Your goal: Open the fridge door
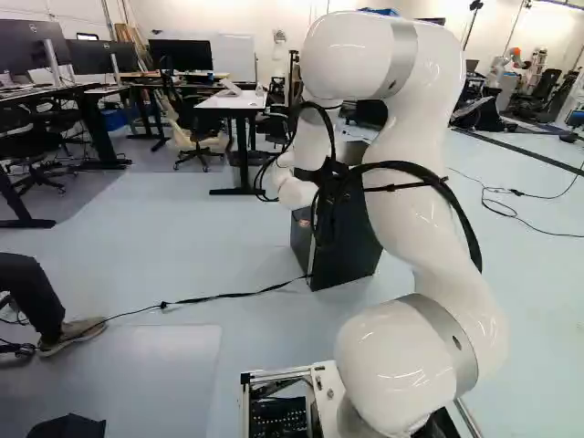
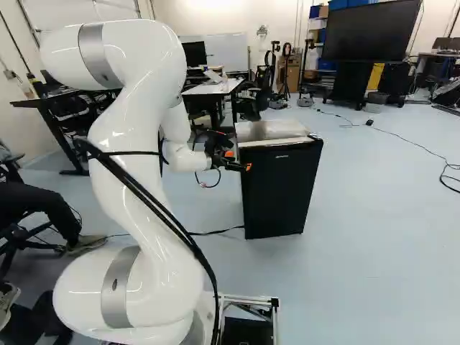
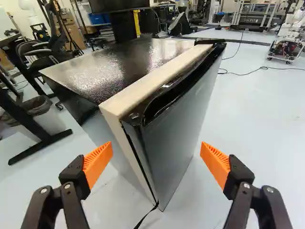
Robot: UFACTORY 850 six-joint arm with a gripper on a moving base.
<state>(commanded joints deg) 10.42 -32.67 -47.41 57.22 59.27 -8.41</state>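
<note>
One end effector (image 2: 239,161) stands wide, its two orange pads (image 3: 98,164) well apart. One fridge (image 3: 102,131) is ahead of it on the floor (image 3: 257,114), its one door (image 3: 178,129) closed. One cord (image 3: 147,216) lies by the fridge's foot. Farther ahead of the end effector, one bin (image 3: 47,119) stands beside one desk leg (image 3: 28,124).

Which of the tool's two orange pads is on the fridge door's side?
The pad out past the front face of the fridge door; the other pad is toward the fridge's side wall and the desk's dark foot.
</note>
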